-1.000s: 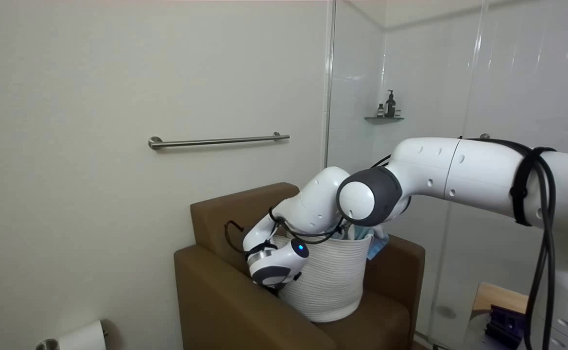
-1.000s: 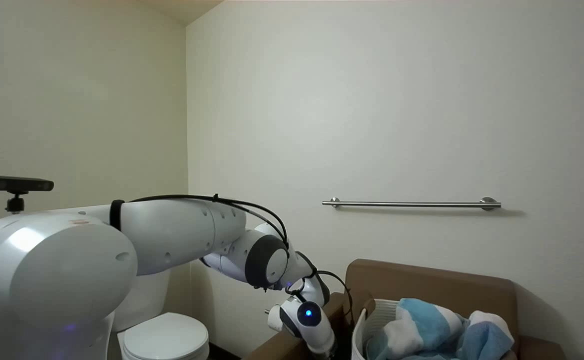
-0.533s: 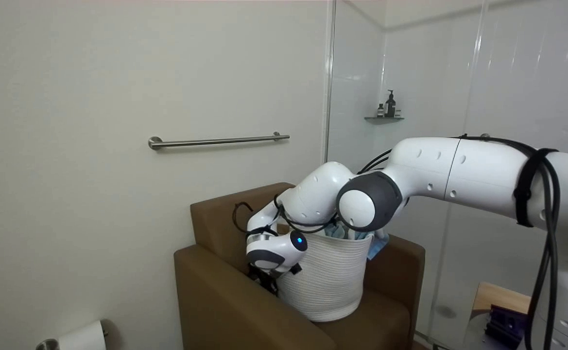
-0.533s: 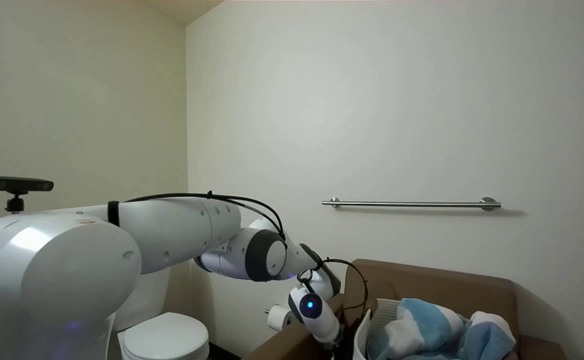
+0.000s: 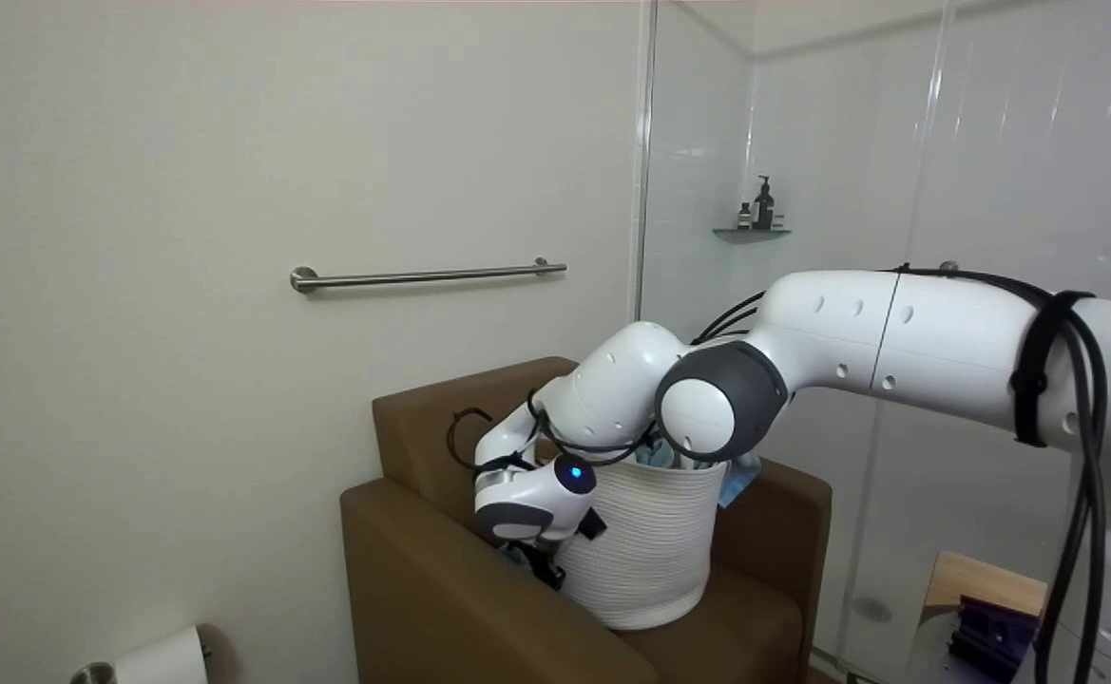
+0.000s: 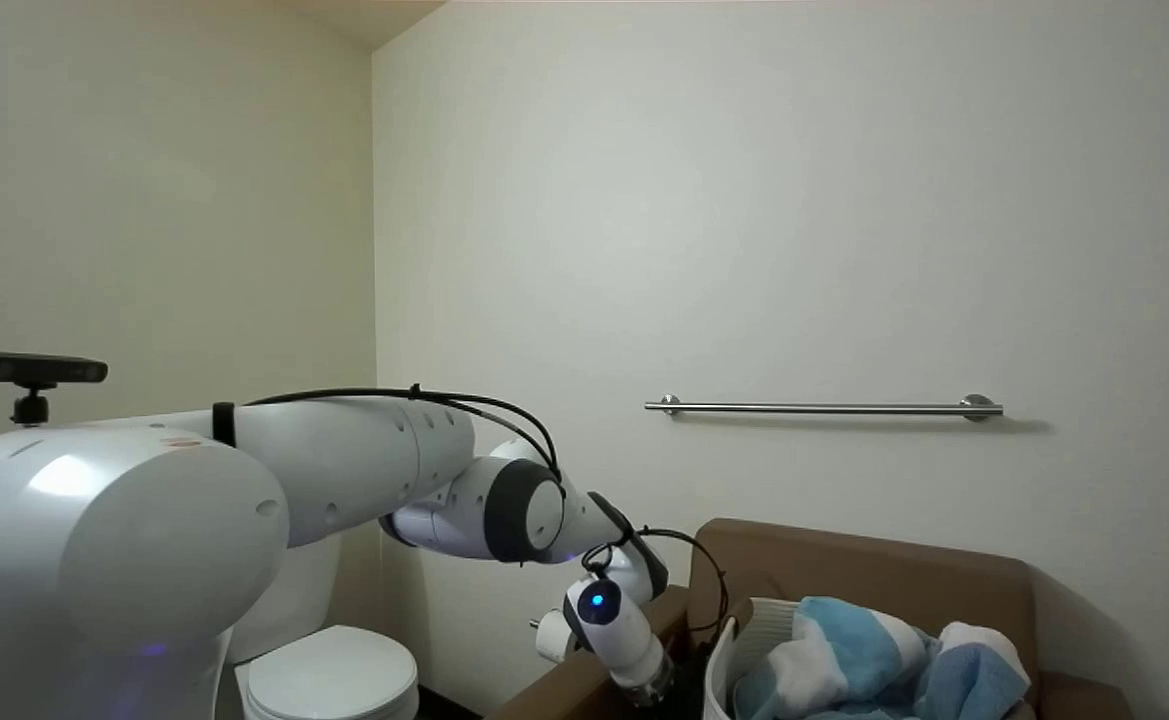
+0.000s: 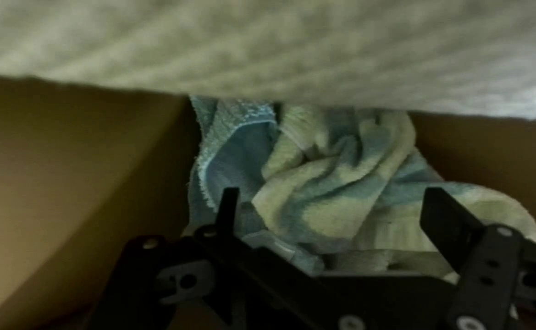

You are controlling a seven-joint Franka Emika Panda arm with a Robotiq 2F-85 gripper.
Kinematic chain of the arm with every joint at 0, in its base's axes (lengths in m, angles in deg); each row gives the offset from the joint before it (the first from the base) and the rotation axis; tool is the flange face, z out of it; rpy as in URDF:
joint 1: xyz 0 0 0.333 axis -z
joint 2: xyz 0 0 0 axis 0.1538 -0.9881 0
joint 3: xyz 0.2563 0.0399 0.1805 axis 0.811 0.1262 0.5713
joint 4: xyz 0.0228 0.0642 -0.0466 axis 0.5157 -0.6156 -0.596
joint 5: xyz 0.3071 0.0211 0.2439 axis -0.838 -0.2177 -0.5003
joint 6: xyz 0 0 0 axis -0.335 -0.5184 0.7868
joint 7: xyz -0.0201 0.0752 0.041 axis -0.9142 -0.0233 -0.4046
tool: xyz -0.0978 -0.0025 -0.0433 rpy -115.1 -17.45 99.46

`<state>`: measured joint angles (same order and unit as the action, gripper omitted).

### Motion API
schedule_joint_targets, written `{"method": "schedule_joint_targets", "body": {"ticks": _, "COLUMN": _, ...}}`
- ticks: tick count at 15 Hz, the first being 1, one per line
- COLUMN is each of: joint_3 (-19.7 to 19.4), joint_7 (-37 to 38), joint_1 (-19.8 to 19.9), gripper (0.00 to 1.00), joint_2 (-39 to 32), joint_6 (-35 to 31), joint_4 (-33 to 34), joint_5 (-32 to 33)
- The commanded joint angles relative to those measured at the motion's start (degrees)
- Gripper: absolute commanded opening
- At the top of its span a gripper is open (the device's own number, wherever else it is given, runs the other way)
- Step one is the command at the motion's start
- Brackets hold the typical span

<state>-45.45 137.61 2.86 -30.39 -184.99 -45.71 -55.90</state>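
A crumpled blue-and-white towel (image 7: 323,206) lies in the gap between the basket and the armchair, seen in the wrist view. Above it my gripper (image 7: 331,201) is open, its fingers wide apart with towel showing between and beyond them. Whether the fingertips touch the cloth I cannot tell. In an exterior view the gripper (image 5: 538,562) points down beside the white woven basket (image 5: 650,541), partly behind the armrest. A scrap of bluish cloth (image 5: 515,555) shows by it. More blue-and-white towels (image 6: 854,650) fill the basket.
The brown armchair (image 5: 460,570) holds the basket, and its armrest stands close to the gripper. The basket wall (image 7: 249,55) covers the top of the wrist view. A towel bar (image 5: 431,276) is fixed on the wall. A toilet (image 6: 334,670) stands near the arm.
My gripper rose slightly and shifted sideways, away from the basket. Its jaws have spread wider. The basket and its towels look unmoved.
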Motion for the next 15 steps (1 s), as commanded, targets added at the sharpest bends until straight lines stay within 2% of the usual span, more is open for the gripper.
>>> {"method": "schedule_joint_targets", "body": {"ticks": 1, "joint_3": 2.8, "joint_7": -3.3, "joint_1": 1.9, "gripper": 1.0, "joint_2": -0.1, "joint_6": 0.1, "joint_4": -2.8, "joint_5": 1.0}}
{"method": "schedule_joint_targets", "body": {"ticks": 4, "joint_3": 4.5, "joint_7": -4.8, "joint_1": 2.6, "gripper": 1.0, "joint_2": -0.4, "joint_6": 0.1, "joint_4": -3.6, "joint_5": 2.0}}
{"method": "schedule_joint_targets", "body": {"ticks": 7, "joint_3": 4.6, "joint_7": -2.0, "joint_1": 2.2, "gripper": 1.0, "joint_2": -0.4, "joint_6": 2.2, "joint_4": -5.1, "joint_5": 6.9}}
{"method": "schedule_joint_targets", "body": {"ticks": 11, "joint_3": 7.3, "joint_7": -2.9, "joint_1": 3.7, "gripper": 1.0, "joint_2": -0.4, "joint_6": 1.3, "joint_4": -6.7, "joint_5": 11.0}}
{"method": "schedule_joint_targets", "body": {"ticks": 12, "joint_3": 7.9, "joint_7": -5.9, "joint_1": 4.3, "gripper": 1.0, "joint_2": -0.4, "joint_6": 0.9, "joint_4": -6.4, "joint_5": 9.3}}
{"method": "schedule_joint_targets", "body": {"ticks": 15, "joint_3": 9.3, "joint_7": -7.3, "joint_1": 5.6, "gripper": 1.0, "joint_2": -0.3, "joint_6": 0.3, "joint_4": -7.6, "joint_5": 9.2}}
